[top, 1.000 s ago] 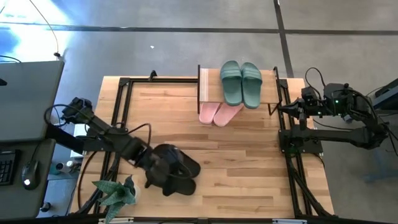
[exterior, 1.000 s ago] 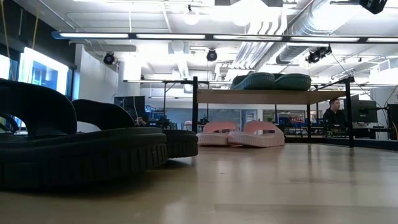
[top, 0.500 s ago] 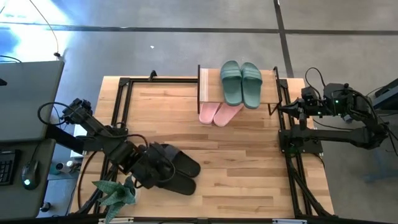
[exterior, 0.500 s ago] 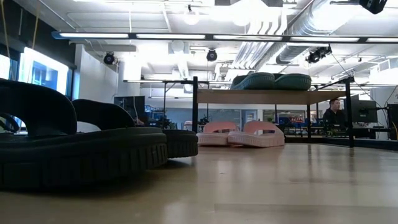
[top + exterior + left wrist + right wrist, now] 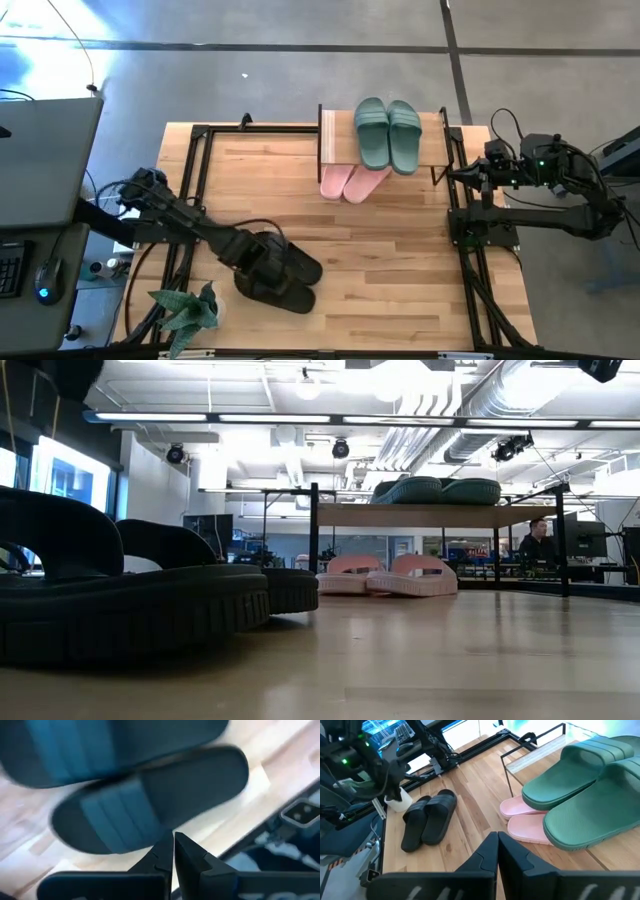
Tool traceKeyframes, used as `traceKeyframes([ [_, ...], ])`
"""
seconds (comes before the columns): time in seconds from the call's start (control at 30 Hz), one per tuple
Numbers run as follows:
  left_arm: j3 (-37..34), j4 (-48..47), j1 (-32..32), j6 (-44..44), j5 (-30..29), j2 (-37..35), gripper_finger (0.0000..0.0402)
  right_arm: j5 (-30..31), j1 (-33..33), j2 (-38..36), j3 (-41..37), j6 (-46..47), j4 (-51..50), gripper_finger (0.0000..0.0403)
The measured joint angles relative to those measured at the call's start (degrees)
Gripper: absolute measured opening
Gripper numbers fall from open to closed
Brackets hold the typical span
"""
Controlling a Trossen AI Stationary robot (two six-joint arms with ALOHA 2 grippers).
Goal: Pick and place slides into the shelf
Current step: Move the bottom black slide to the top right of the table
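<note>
Two black slides (image 5: 290,278) lie side by side, soles down, on the table near its front left; the low view shows them close up (image 5: 130,595). My left gripper (image 5: 173,837) is shut and points down just above them (image 5: 258,262), touching nothing that I can see. Two sage green slides (image 5: 388,135) rest on the shelf's top board (image 5: 335,135). Two pink slides (image 5: 352,182) lie under that board, their ends sticking out toward the near edge. My right gripper (image 5: 497,837) waits shut at the table's right edge (image 5: 465,176).
A potted plant (image 5: 187,310) stands at the table's front left corner, close to the left arm. Black frame rails (image 5: 195,190) run along both table sides. A person (image 5: 537,545) sits in the room beyond. Bare wood (image 5: 400,270) lies between the black slides and the shelf.
My left gripper has rolled and tipped steeply downward over the black slides while sinking a little; its arm swung toward the table's left edge and back. The slides have not moved.
</note>
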Motion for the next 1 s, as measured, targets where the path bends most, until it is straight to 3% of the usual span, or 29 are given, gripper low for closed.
traceKeyframes([
  [0.17,0.0,1.9,0.2,3.1,3.8,2.3,0.0005,0.0,0.0,0.0,0.0,0.0,0.0,0.0002],
  [0.5,0.0,2.2,0.2,-0.9,3.8,2.6,0.0011,0.0,0.0,0.0,0.0,0.0,0.0,0.0002],
  [0.87,0.0,1.3,0.2,-3.3,3.5,2.8,0.0152,0.0,0.0,0.0,0.0,0.0,0.0,0.0002],
  [1.0,0.0,-0.2,0.2,-6.7,3.2,4.4,0.0183,0.0,0.0,0.0,0.0,0.0,0.0,0.0002],
])
